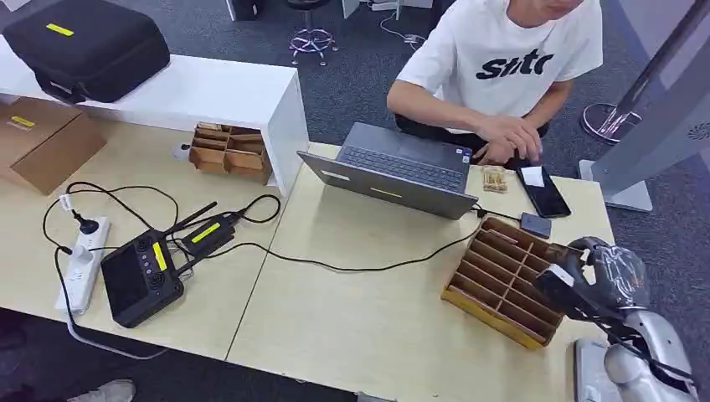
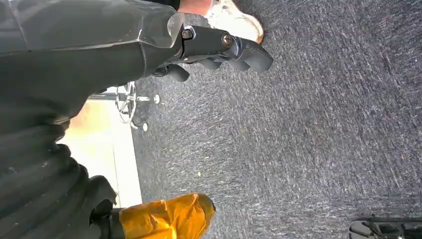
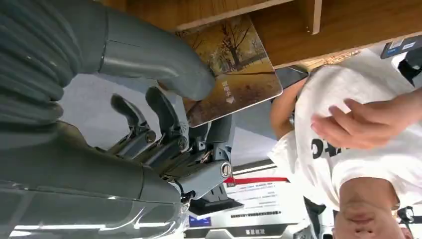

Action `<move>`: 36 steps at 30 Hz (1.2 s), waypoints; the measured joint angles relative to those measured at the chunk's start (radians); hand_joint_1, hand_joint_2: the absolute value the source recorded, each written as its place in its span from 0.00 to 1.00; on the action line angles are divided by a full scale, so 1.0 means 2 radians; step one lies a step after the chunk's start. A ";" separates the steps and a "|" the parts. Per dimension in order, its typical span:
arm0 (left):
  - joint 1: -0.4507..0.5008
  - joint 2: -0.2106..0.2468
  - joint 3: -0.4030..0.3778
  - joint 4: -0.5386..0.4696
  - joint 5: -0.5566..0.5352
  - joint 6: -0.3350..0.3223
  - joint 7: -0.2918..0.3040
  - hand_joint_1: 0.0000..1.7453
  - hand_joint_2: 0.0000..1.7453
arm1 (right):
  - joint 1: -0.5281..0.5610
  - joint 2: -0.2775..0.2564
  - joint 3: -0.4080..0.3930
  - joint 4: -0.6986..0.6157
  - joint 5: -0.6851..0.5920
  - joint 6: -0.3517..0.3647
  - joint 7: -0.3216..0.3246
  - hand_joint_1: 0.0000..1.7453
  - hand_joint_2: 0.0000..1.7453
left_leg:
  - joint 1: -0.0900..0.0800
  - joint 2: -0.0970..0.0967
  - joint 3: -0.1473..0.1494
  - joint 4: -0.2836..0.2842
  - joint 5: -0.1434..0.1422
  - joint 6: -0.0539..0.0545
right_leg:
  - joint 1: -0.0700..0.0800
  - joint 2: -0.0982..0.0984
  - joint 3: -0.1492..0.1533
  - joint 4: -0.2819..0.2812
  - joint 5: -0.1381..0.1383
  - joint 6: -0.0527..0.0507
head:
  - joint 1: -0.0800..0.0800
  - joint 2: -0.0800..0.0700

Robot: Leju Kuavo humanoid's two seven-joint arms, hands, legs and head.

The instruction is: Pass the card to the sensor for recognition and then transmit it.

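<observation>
My right hand point(image 1: 590, 280) hovers over the right end of a slotted wooden card box point(image 1: 490, 311) on the table. It pinches a card point(image 3: 234, 69) with an autumn tree picture between thumb and fingers; the card's edge lies against the wooden box point(image 3: 348, 25). A small dark grey square sensor point(image 1: 536, 224) lies just beyond the box, near a black phone point(image 1: 546, 194). My left hand point(image 2: 219, 47) hangs over the carpet, holding nothing, fingers loosely bent.
A person in a white T-shirt point(image 1: 511, 50) sits across the table, one hand point(image 1: 509, 138) near the phone. An open laptop point(image 1: 393, 172) stands mid-table. A controller point(image 1: 138, 276), cables and a power strip point(image 1: 84, 260) lie left. A second wooden box point(image 1: 230, 151) sits farther back.
</observation>
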 joint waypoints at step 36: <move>0.000 0.002 0.000 0.000 -0.007 -0.001 0.000 0.00 1.00 | -0.045 -0.007 -0.013 -0.037 -0.006 -0.007 -0.013 0.75 1.00 | 0.000 0.000 0.000 0.000 0.000 0.000 | 0.000 0.000 0.000 0.000 0.000 0.000 | 0.000 0.000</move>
